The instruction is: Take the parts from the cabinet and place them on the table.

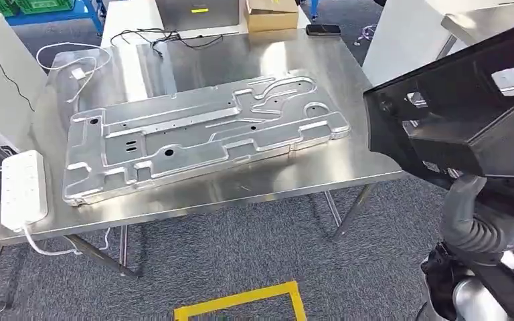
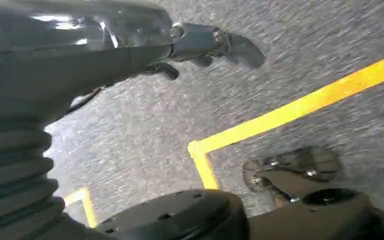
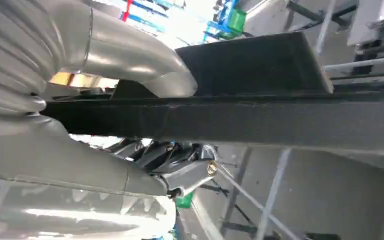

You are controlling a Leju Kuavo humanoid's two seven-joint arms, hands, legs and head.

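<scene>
The right hand (image 3: 145, 165) grips a large black plastic part (image 1: 468, 114): its thumb lies over one face of the part's flat edge and its dark fingers curl under the other, so the edge is clamped between them. Held this way, the part stands up above the hand, off the right end of the steel tabletop (image 1: 294, 177) and not touching it. Away from that hand, toward the middle of the tabletop, a broad stamped metal panel (image 1: 201, 134) lies flat, and farther still a white power strip (image 1: 21, 190) sits at the far left edge. The left hand (image 2: 200, 45) hangs low over grey carpet (image 2: 145, 130) marked with yellow tape (image 2: 300, 107); its fingers are loosely curled and nothing is in them.
</scene>
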